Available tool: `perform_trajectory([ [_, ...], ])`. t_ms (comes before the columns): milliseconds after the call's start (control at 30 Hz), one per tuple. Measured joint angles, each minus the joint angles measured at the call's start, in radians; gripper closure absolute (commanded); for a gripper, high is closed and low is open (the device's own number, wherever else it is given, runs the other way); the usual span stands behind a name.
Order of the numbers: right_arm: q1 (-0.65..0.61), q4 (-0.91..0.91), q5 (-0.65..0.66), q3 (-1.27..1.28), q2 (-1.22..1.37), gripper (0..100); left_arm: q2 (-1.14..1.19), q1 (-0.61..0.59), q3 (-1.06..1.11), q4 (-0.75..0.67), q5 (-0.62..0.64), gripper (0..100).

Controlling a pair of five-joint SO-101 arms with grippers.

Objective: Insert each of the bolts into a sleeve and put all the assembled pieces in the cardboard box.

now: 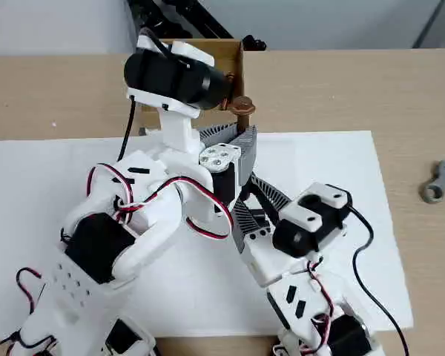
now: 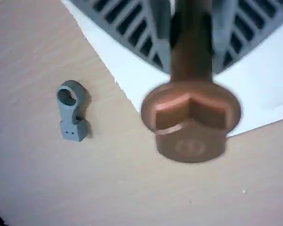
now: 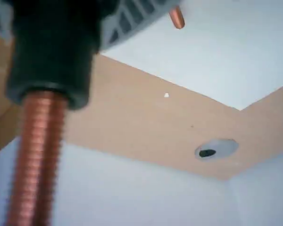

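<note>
The copper bolt point(image 1: 242, 110) point(image 2: 191, 117) is gripped by its shank between the grey ribbed fingers point(image 2: 127, 33) of the left pincer point(image 1: 243, 133), held off the desk. In the high view its long axis runs away from the arms. The flanged hex head points toward the far side of the desk and the shank runs back into the fingers. A round mark on the head's face is too blurred to make out.

The head sits just beside the near right corner of the cardboard box point(image 1: 236, 63), whose wall closes off the left. To the right, bare desk point(image 1: 341, 89) runs open, well apart from a small grey ringed piece point(image 1: 437, 182) point(image 2: 73, 110) lying flat on the wood past the white sheet point(image 1: 319, 156). The sheet's far edge lies below the pincer.

On the near side the space is crowded: the right pincer point(image 1: 246, 196) angles in close under the left one. The right wrist view shows a black sleeve point(image 3: 52, 52) close up, with a threaded copper shank point(image 3: 33, 160) sticking out of its end. Whether the right pincer is clamped on it cannot be told
</note>
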Motion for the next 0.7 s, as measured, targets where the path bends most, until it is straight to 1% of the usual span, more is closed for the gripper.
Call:
perform_trajectory([
  [133, 0.0, 0.0, -0.003, 0.003, 0.0, 99.5, 0.002, -0.002, 0.04, -0.002, -0.012, 100],
  [433, 0.0, 0.0, -0.003, 0.003, 0.0, 99.5, 0.0, -0.002, 0.043, -0.002, -0.017, 100],
  [600, -0.003, 0.0, -0.003, 0.003, 0.0, 99.5, 0.0, -0.002, 0.043, 0.028, -0.043, 99],
  [633, -0.003, 0.002, -0.003, 0.003, 0.0, 99.5, 0.0, 0.0, 0.043, 0.037, -0.052, 98],
  [700, -0.002, 0.002, -0.003, 0.003, 0.0, 99.5, 0.0, 0.002, 0.041, 0.06, -0.063, 93],
])
